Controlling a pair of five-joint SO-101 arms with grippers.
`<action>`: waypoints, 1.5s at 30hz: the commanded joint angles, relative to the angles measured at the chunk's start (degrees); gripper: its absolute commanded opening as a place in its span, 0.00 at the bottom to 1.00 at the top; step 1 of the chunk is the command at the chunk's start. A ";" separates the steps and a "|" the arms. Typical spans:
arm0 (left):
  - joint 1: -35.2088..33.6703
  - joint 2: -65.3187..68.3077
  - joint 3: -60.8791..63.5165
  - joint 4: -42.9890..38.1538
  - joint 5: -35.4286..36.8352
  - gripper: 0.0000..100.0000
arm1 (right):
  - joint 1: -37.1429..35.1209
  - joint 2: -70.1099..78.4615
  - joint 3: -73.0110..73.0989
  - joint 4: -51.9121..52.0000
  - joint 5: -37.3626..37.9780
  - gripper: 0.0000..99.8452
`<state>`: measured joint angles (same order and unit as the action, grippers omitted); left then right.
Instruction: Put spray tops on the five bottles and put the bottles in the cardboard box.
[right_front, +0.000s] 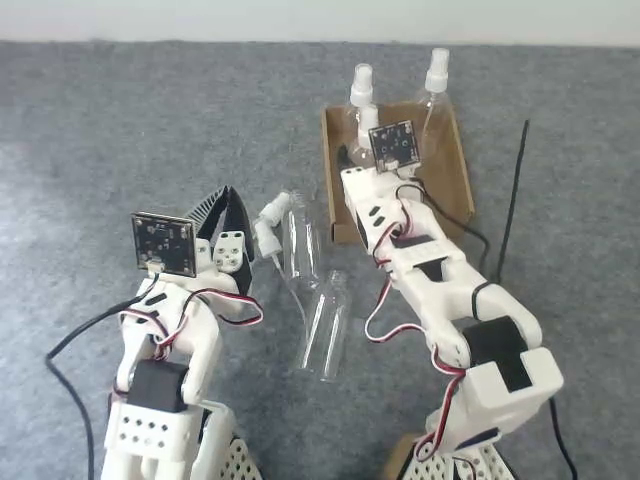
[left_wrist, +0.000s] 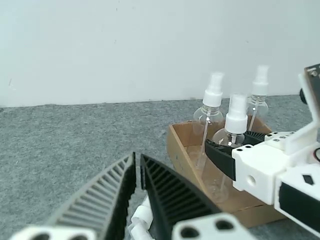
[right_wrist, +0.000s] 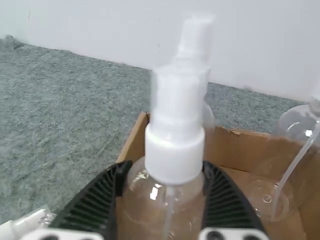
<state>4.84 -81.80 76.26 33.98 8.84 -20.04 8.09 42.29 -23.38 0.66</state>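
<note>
Upper right-centre of high view: cardboard box (right_front: 460, 165), R arm reaching into it. R fingers (right_wrist: 95, 205) are closed round the shoulders of the held bottle (right_wrist: 175, 140). It's clear, upright, spray top fitted, over the left part of the box. Can't tell if its base touches the box floor. Two more topped bottles stand at the box's upper end: far-left bottle (right_front: 361, 85), far-right bottle (right_front: 437, 70).

Mid-frame, outside the box: two clear bottles on their sides, upper bottle (right_front: 302, 240) and lower bottle (right_front: 328, 325), the lower w/o a top. Upper spray top (right_front: 272, 212) and lower spray top (right_front: 265, 242) sit just beside the upper bottle's neck. Can't tell if either is seated.

L fingers (left_wrist: 165, 190), left of centre in high view: all but closed, thin slit, nothing held, tips near the spray tops.

Step, my read: third bottle going into box, approx 3 of 5. Next prob. needs R to set it flat, ease fingers apart and lift out w/o tipping neighbours. Then tops for the two lying bottles.

Bench (right_front: 150, 120) has a grey carpet-like cover. Plain white wall behind. Black cable (right_front: 515, 190) at right.
</note>
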 joint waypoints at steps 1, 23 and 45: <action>-0.26 -0.62 -0.57 -1.23 -0.53 0.01 | -0.13 -4.62 0.70 -2.86 -0.18 0.08; -0.26 -0.62 -0.57 -1.23 -0.53 0.01 | -0.48 -4.62 1.23 -2.86 4.75 0.09; -0.26 -0.62 -0.57 -1.23 -0.53 0.01 | -0.40 -4.62 1.32 -2.77 4.75 0.09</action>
<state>4.84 -81.80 76.26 33.98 8.84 -20.22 7.74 43.96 -24.88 4.62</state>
